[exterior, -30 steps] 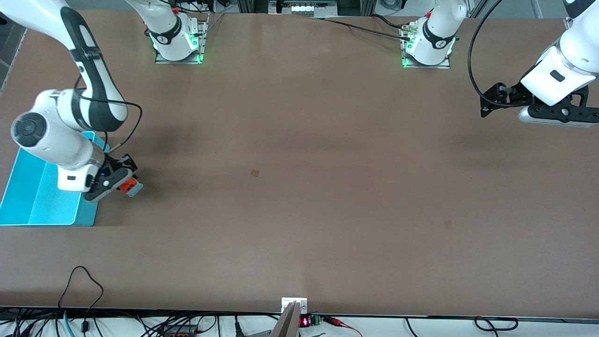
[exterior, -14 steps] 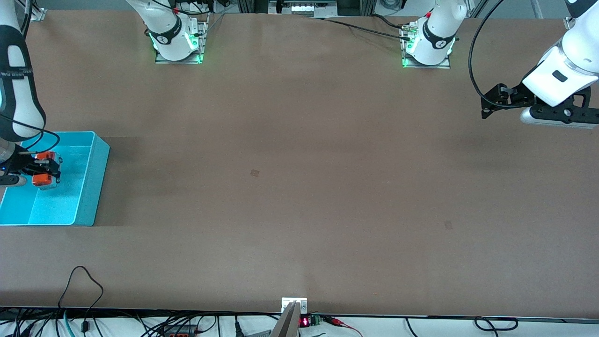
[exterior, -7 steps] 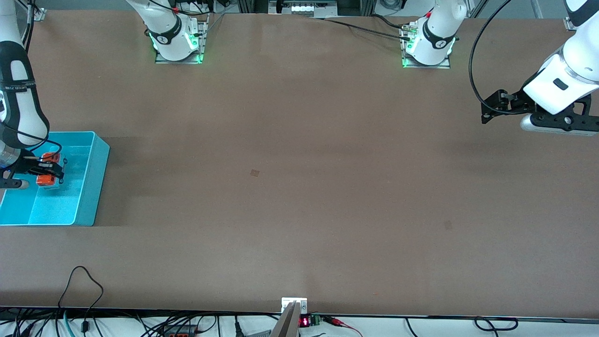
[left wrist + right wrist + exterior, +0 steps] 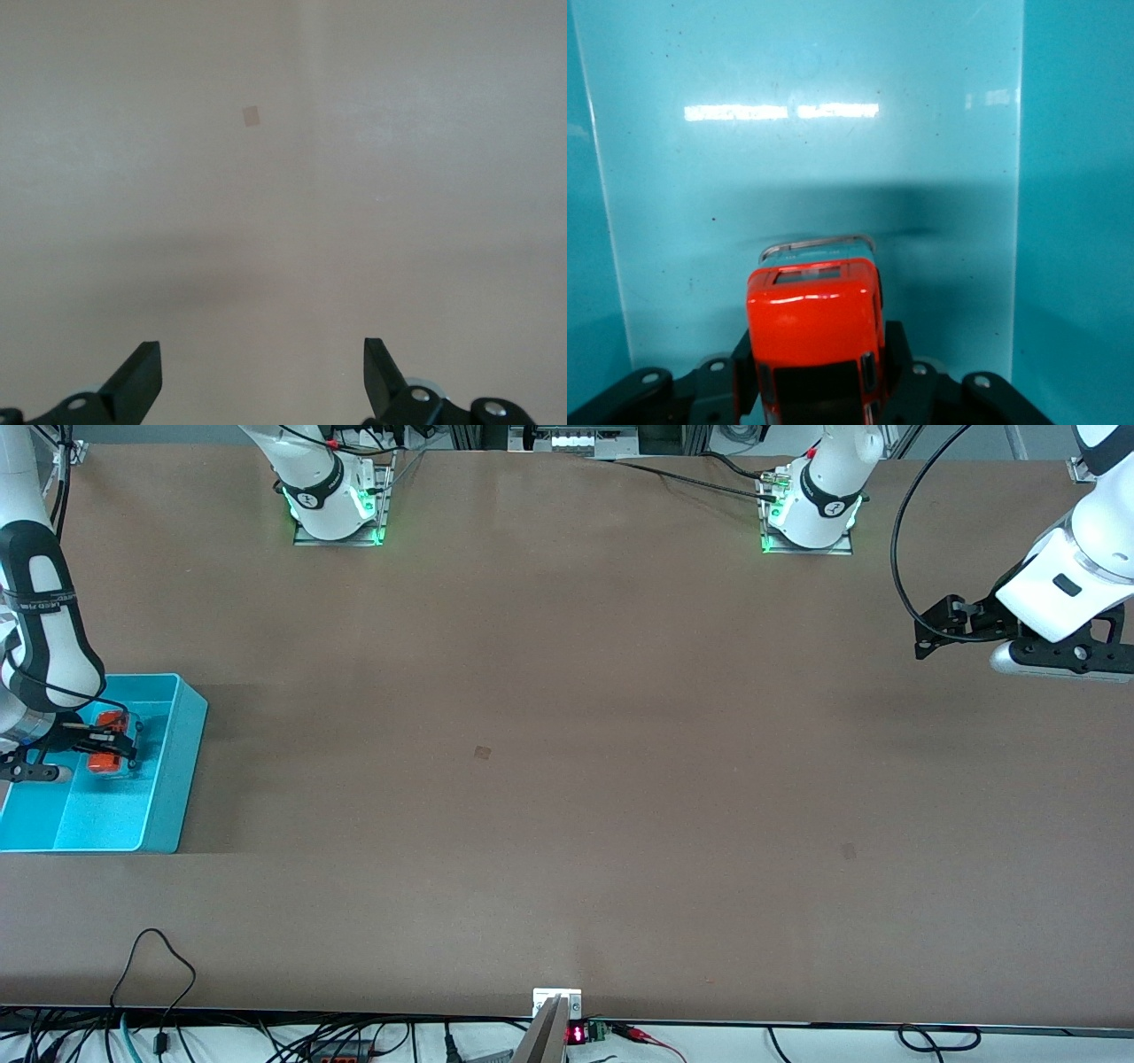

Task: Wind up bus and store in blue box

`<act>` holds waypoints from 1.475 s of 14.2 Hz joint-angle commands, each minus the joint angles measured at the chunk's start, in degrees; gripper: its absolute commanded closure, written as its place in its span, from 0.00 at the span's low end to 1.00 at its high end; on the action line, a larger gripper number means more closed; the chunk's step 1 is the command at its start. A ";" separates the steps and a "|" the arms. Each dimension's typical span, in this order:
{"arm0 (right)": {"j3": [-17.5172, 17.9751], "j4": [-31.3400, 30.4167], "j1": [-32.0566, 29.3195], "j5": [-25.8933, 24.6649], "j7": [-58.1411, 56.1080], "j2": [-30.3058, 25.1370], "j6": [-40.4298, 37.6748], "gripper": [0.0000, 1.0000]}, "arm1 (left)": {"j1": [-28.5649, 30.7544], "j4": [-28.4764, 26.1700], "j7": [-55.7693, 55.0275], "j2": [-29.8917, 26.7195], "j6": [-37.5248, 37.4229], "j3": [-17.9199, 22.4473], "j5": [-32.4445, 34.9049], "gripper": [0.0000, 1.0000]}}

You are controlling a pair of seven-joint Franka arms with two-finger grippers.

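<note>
Front view showed the right gripper (image 4: 106, 746) inside the blue box (image 4: 182, 775), which sat at the table edge at the right arm's end. Its fingers were clenched on the bus (image 4: 108, 742), the orange toy hanging over the box floor at about the middle of the box's length. The left gripper (image 4: 926, 631) hung over bare table near the edge at the left arm's end, waiting, its fingers spread and holding nothing.

Left wrist view gave only the two black fingers (image 4: 137, 379) standing wide apart above plain brown table (image 4: 292, 221), with nothing between them.

Right wrist view looked down on the bus (image 4: 815, 332), gripped by its sides between the fingers (image 4: 897, 354), wheels toward the turquoise floor of the box (image 4: 806, 159). Whether the wheels already touched that floor could not be told; a shadow lay just under the toy.

The risk, as I judge it, lay in the release. If the spring was wound, the bus could run off the moment the fingers let go, strike a wall and tip over. Dropped from a height, it could bounce or land on its side.
</note>
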 commanded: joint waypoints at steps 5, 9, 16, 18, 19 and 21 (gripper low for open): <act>0.53 0.43 -0.20 0.85 -0.13 -0.48 -0.53 0.00 | 0.23 2.05 -0.12 1.02 -2.69 0.15 -0.45 0.00; 0.96 1.21 0.24 0.41 -0.13 -4.77 -3.06 0.00 | 0.22 1.96 -0.03 0.93 -2.78 0.06 -0.45 0.00; 3.95 14.47 6.02 -6.34 8.54 -16.11 -33.61 0.00 | -0.21 2.49 -0.29 0.93 -2.87 -0.21 -0.45 0.00; 5.00 19.12 9.89 -8.63 12.86 -17.96 -42.85 0.00 | -0.39 2.49 -0.21 1.02 -2.78 -0.21 -0.36 0.00; 5.70 20.45 10.95 -9.34 13.48 -18.93 -46.29 0.00 | -0.39 2.49 -0.21 1.02 -2.87 -0.21 -0.36 0.00; 6.06 21.26 15.33 -9.78 15.76 -23.40 -52.19 0.00 | -0.39 2.49 -0.21 1.02 -2.87 -0.21 -0.36 0.00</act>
